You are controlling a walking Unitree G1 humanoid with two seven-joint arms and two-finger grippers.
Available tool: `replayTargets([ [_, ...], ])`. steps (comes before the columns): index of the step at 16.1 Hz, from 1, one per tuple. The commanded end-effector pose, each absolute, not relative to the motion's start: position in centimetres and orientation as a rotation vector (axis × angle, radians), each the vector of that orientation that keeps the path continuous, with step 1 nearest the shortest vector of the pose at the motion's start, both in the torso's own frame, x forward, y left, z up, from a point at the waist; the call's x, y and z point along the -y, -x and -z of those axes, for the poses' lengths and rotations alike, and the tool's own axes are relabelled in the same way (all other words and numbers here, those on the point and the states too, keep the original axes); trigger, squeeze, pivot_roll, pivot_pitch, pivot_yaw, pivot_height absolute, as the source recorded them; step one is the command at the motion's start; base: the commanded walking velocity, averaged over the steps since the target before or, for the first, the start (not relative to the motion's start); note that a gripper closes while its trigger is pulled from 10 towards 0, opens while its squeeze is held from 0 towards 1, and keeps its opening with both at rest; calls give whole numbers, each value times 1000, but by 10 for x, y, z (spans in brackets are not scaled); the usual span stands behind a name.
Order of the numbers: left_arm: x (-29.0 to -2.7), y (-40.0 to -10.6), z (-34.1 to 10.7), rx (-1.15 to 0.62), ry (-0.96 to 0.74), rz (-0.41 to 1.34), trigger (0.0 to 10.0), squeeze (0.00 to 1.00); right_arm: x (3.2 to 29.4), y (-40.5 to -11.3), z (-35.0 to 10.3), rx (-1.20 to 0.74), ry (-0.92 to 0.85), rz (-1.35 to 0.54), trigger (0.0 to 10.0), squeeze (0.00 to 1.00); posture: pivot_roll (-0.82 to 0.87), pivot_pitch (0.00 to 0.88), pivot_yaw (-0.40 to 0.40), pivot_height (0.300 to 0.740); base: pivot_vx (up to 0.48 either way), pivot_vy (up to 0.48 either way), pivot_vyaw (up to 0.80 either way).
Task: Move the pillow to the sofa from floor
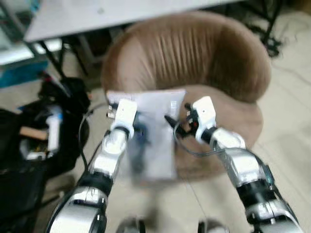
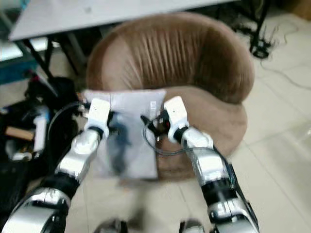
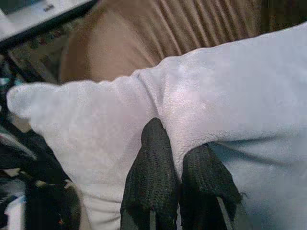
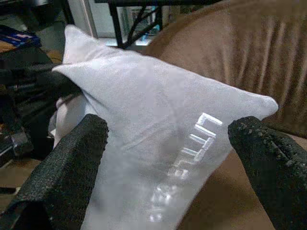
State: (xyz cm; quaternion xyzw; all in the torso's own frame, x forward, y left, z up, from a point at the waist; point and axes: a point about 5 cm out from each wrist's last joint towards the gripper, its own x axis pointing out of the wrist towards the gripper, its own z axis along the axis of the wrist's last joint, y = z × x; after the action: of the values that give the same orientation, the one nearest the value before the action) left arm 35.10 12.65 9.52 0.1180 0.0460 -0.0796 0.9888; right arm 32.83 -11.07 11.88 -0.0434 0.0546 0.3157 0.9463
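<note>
I read raised lettering on the pillow in the right wrist view: "LITTLE" is legible, and a second line below it is too blurred to make out. The pillow is pale grey-white and hangs off the floor, its upper edge near the base of the sofa's back, its lower edge at about the front edge of the seat.

My left gripper has its two fingers pressed together on a fold of the pillow near its left edge, pinching the fabric. My right gripper has its fingers spread wide, one on each side of the lettered face; I cannot tell whether the pads touch the fabric.

The sofa is a round brown tub chair with a pleated back. Behind it stands a white table on dark legs. To my left, on the floor, lies a heap of dark bags and clutter, close beside the sofa's left side. Loose cables lie on the tiled floor at the far right.
</note>
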Motion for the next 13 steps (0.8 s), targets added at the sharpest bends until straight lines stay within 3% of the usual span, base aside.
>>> replayTargets([
  [1,-129,-356,-109,-44,-251,142,10000,0,110,-329,-118,-108,84,-635,10000,0,-115,0,100,740,0,0,0],
  [7,-132,-357,-109,-47,-239,142,10000,0,104,-325,-114,-116,85,-655,10000,0,-114,0,102,740,0,0,0],
  [13,-130,-358,-111,-40,-257,158,10000,0,100,-321,-111,-119,87,-682,10000,0,-116,0,104,740,480,0,0],
])
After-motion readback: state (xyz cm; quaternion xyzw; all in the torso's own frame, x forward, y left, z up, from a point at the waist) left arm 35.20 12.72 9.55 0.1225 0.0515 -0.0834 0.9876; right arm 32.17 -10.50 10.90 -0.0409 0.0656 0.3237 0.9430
